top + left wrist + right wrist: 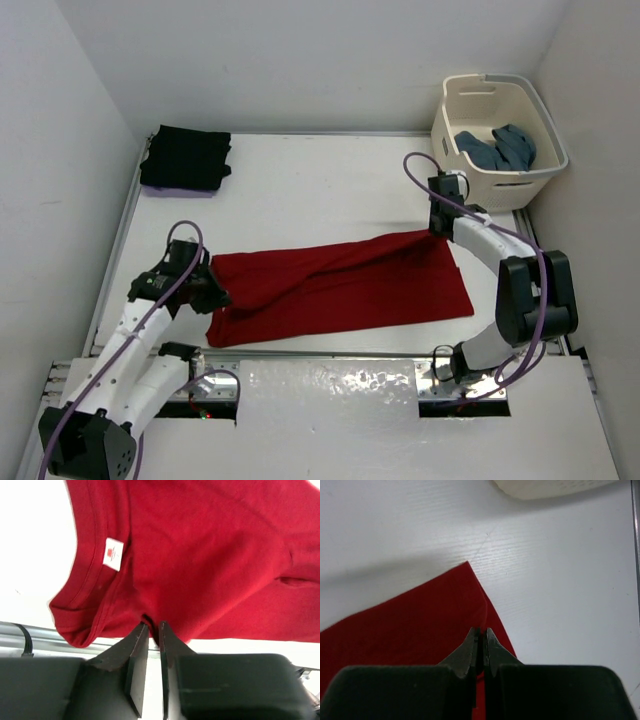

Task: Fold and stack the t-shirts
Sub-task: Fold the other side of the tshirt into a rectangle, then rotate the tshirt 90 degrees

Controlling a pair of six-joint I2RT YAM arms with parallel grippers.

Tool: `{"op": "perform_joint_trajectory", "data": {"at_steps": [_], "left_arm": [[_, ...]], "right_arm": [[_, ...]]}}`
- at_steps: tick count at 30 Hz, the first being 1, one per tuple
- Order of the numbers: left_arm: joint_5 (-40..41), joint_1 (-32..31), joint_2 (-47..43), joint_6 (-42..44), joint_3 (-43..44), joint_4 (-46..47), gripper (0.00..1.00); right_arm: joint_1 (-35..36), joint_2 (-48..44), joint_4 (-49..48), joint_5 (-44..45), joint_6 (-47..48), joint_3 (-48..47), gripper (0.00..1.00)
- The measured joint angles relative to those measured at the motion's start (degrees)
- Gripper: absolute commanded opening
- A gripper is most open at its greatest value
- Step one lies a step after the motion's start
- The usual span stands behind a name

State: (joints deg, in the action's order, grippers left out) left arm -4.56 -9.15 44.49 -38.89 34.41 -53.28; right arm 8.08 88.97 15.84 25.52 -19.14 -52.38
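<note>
Evidently mid-fold: the red t-shirt [340, 285] lay lengthwise across the middle of the worktop [320, 190], left hand [153, 625] pinching its collar-end edge, right hand [481, 631] pressed together on the hem corner. Next, both probably needed to carry those edges across evenly.

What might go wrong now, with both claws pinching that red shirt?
The left gripper holds only a small pucker of the red shirt near its collar; it may slip out when lifted. The right gripper pinches just a corner, close to the basket, so a swing could knock it.
</note>
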Motion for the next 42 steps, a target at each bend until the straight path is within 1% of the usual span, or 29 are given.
{"op": "perform_joint_trajectory", "data": {"at_steps": [3,6,7,8,10,11,12,13,14,16,17,18,21,22,24,27,28,29,31,32,33,34,36,37,39,42], "left_arm": [[-0.66,-0.87,0.15,0.09,-0.48,-0.55,0.14],[-1.42,-2.32,0.2,0.26,-0.46,-0.74,0.14],[-1.68,-2.86,0.28,0.31,-0.42,-1.01,0.16],[-1.88,-3.5,0.44,0.46,-0.33,-1.44,0.26],[-2.14,-4.39,0.72,0.96,0.0,-2.29,0.29],[-2.08,-4.66,0.92,1.01,0.13,-2.54,0.32],[-1.95,-4.76,1.18,1.16,0.24,-2.67,0.35],[-1.9,-4.76,1.6,1.2,0.46,-2.75,0.43],[-1.9,-4.76,2.21,1.42,0.72,-2.58,0.46],[-2.03,-4.76,3.82,1.4,1.16,-1.31,0.55],[-2.21,-4.76,4.61,1.4,1.16,-0.15,0.6],[-2.34,-4.76,5.49,1.42,1.16,1.22,0.6],[-2.29,-4.76,8.44,1.29,1.16,6.43,0.61],[-2.34,-4.76,9.73,1.25,1.16,8.46,0.59],[-2.54,-4.76,13.25,0.9,1.14,13.38,0.49],[-3.06,-4.76,19.58,0.52,1.09,21.07,0.42],[-3.32,-4.76,22.36,0.35,1.09,23.67,0.4],[-3.5,-4.76,25.2,0.09,1.09,26.23,0.35],[-3.52,-4.76,30.95,-0.28,1.05,30.16,0.29],[-3.48,-4.76,33.94,-0.42,1.05,31.8,0.24],[-3.39,-4.76,35.43,-0.44,1.05,32.92,0.23],[-4.33,-4.66,39.12,-0.57,1.77,33.55,0.23],[-4.74,-4.37,42.18,-0.57,3.78,34.71,0.19],[-5.25,-4.35,44.33,-0.57,4.94,35.19,0.13],[-6.25,-4.07,47.5,-0.39,7.54,35.76,0.13],[-7.15,-3.89,52.98,-0.39,14.64,34.67,0.13]], "right_arm": [[0.0,-0.2,-0.2,0.55,-0.31,1.95,0.02],[0.0,-0.2,0.13,1.38,-0.79,3.5,0.07],[0.0,-0.2,0.2,1.57,-1.05,3.91,0.21],[0.0,-0.2,0.39,1.88,-1.81,4.33,0.3],[0.0,-0.2,1.11,3.04,-2.49,5.09,0.33],[0.0,-0.2,1.62,3.5,-2.69,5.29,0.34],[0.0,-0.2,2.27,4.22,-3.19,5.33,0.42],[0.0,-0.2,2.78,4.85,-3.63,5.31,0.56],[0.0,-0.2,3.37,5.66,-4.22,5.2,0.64],[-0.02,-0.2,5.38,7.69,-4.9,4.61,0.68],[-0.02,-0.2,6.21,8.59,-5.16,4.2,0.84],[-0.07,-0.22,6.54,9.01,-5.42,3.91,0.98],[-0.09,-1.38,6.47,7.76,-4.55,3.89,0.99],[-0.09,-2.16,5.9,6.05,-4.04,4.02,0.99],[-0.07,-3.98,3.67,1.49,-3.06,4.39,0.99],[0.09,-4.42,-1.01,-8.74,-2.25,4.92,0.99],[0.39,-3.96,-2.08,-11.13,-2.14,5.03,0.99],[0.76,-3.17,-3.13,-13.57,-2.03,5.07,0.99],[1.46,-1.16,-5.51,-17.51,-2.08,5.68,0.99],[1.84,-0.07,-6.64,-19.43,-2.14,6.32,0.99],[2.01,0.94,-7.39,-21.03,-2.25,6.93,0.99],[2.1,2.1,-8.04,-22.64,-2.51,7.76,0.99],[2.08,3.87,-8.87,-23.76,-3.02,9.73,0.99],[2.12,3.52,-9.92,-23.34,-3.67,10.32,0.99],[1.49,2.75,-11.47,-23.15,-4.46,11.8,0.99],[-1.92,-0.63,-14.53,-23.85,-5.66,16.15,0.99]]}}
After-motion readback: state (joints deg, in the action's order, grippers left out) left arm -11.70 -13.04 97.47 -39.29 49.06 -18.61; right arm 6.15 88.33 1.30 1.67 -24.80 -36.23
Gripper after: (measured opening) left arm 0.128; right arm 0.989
